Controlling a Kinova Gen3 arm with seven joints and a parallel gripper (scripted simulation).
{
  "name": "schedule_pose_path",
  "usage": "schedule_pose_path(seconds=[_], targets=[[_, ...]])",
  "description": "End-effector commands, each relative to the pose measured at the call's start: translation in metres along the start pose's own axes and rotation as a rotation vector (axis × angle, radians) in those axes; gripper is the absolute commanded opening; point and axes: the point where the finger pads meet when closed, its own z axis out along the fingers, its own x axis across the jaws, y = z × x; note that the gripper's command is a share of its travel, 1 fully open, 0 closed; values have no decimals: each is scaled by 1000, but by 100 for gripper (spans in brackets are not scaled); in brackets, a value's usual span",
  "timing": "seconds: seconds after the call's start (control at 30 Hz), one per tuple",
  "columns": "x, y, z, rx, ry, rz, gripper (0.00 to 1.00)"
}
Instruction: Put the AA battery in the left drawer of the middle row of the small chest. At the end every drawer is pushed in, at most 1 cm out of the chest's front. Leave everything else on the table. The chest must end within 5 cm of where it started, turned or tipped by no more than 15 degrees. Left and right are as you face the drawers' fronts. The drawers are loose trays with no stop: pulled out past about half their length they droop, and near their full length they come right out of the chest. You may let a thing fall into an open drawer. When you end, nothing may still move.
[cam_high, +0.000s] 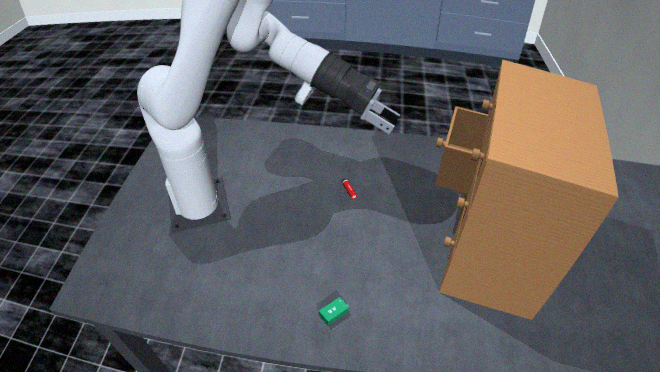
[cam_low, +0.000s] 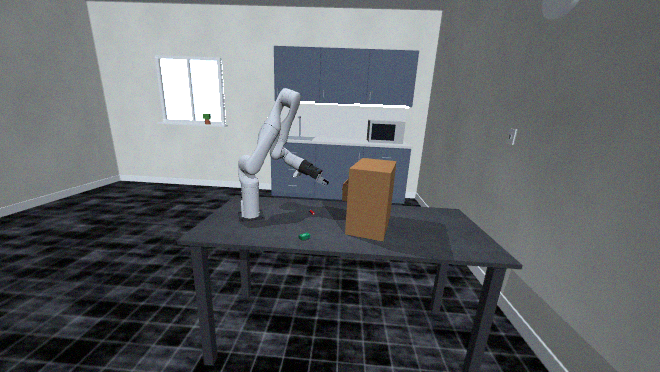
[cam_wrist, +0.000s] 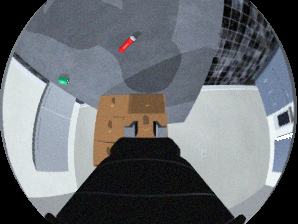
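Observation:
The red AA battery (cam_high: 349, 189) (cam_low: 311, 212) (cam_wrist: 128, 43) lies flat on the grey table (cam_high: 250, 280), between the arm's base and the chest. The wooden chest (cam_high: 540, 190) (cam_low: 370, 200) (cam_wrist: 109, 132) stands at the right. One of its drawers (cam_high: 462, 150), in the middle row, is pulled out toward the arm; the others are pushed in. My gripper (cam_high: 389, 120) (cam_low: 326, 182) (cam_wrist: 145, 126) is open and empty. It hangs in the air left of the open drawer, well above the table and apart from the battery.
A small green box (cam_high: 333, 310) (cam_low: 304, 235) (cam_wrist: 63, 80) lies near the table's front edge. The arm's base (cam_high: 192, 200) stands at the left of the table. Blue cabinets (cam_high: 400, 20) stand behind on the floor.

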Motion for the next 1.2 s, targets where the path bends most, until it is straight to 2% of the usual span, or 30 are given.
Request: schedule_pose_path(seconds=[0.0, 1.17], targets=[[-1, 1, -1, -3, 1, -10, 67], [0, 4, -5, 41, -1, -11, 67]])
